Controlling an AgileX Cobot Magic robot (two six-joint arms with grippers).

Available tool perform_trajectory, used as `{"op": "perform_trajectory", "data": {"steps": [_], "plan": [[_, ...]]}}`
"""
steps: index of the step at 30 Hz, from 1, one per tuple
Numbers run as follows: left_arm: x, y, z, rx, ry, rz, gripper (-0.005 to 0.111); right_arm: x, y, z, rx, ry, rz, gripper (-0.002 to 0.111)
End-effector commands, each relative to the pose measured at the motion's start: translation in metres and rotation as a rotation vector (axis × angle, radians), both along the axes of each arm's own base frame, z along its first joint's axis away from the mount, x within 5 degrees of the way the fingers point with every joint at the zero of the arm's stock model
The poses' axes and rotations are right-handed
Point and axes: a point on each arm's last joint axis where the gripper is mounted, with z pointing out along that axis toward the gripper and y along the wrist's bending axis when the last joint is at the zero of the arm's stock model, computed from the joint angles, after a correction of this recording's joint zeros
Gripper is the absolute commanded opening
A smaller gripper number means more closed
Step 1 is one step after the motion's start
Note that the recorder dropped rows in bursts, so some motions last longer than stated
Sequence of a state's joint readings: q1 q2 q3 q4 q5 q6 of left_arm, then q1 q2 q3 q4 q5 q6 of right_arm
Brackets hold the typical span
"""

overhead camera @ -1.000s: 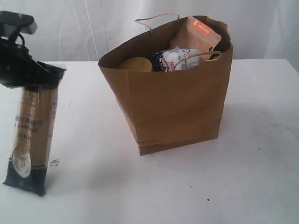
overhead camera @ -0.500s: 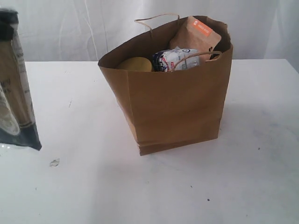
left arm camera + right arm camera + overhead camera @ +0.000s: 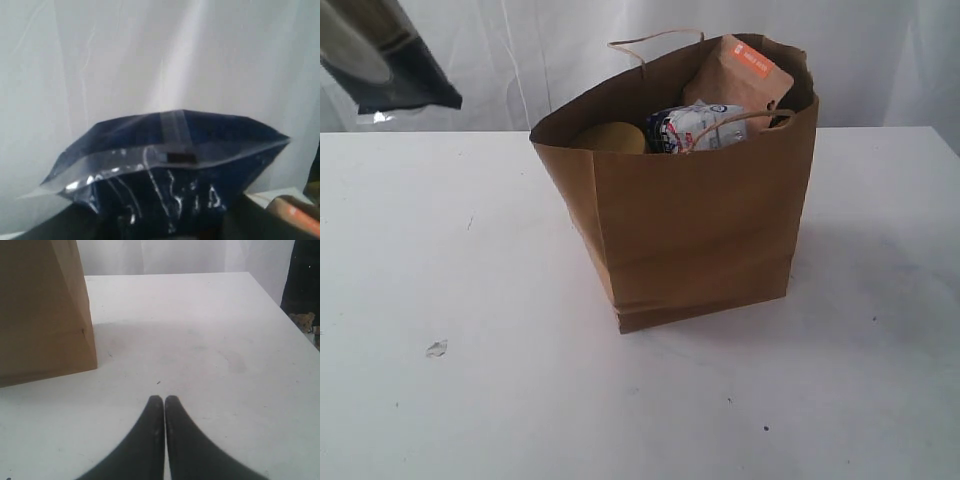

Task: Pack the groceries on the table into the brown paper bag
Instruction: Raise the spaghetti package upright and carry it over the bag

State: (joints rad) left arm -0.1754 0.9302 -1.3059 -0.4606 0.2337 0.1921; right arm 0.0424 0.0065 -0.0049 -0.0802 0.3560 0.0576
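Hovering over the white tabletop (image 3: 210,340), right gripper (image 3: 164,399) pinched fully together, empty, near the brown paper bag (image 3: 690,220). Farther off, left gripper (image 3: 162,225) clamps the spaghetti packet (image 3: 400,70), tilted, aloft left of the bag.

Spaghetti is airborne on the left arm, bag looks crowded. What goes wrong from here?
1. The long spaghetti packet with dark-blue ends hangs tilted, apparently gripped near one end; it may swing or slip in transit.
2. The tall brown kraft-paper bag already holds a yellow-lidded jar, a small blue-white plastic pack and a brown orange-labelled pouch; the packet may jam or stick out.
3. A twisted paper handle droops across the opening and could snag, tipping the bag.
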Motion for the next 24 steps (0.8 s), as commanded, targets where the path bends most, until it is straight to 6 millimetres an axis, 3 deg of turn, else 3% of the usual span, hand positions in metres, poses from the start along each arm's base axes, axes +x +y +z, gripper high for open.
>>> {"op": "perform_trajectory", "data": {"steps": [1, 6, 15, 24], "plan": [[0.0, 0.0, 0.029, -0.167, -0.103, -0.011, 0.0, 0.0, 0.0, -0.001, -0.009, -0.008, -0.001, 0.001], [0.01, -0.017, 0.04, -0.198, -0.12, -0.096, 0.0, 0.0, 0.0, -0.001, 0.0, -0.008, -0.003, 0.001], [0.03, -0.079, 0.052, -0.021, -0.229, -0.283, 0.0, 0.0, 0.0, -0.001, 0.0, -0.008, -0.003, 0.001], [0.045, -0.128, 0.066, 0.011, -0.273, -0.405, 0.0, 0.0, 0.0, -0.001, 0.003, -0.008, -0.004, 0.001]]}}
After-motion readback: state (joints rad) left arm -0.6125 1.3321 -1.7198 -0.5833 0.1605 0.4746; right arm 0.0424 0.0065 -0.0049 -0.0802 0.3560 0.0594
